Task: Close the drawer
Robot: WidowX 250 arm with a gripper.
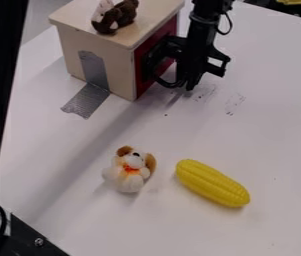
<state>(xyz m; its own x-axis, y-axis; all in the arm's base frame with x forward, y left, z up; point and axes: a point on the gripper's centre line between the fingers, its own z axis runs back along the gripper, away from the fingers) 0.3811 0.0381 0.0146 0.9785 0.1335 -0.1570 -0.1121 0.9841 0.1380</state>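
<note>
**Gripper beside the red drawer front**

Your gripper (185,88) hangs low beside the red drawer front (140,82), partly covering your view of it; you can't tell how far open it is or whether it holds anything. Beyond the drawer front, 1 brown-and-white plush toy (116,16) sits atop the wooden cabinet (99,42). Nearer you than the gripper lie 1 plush puppy (130,172) and 1 yellow corn cob (211,183).

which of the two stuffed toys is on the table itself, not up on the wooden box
The white one with brown ears and a red chest patch, near the yellow corn; the mostly brown one is on top of the wooden box.
</note>
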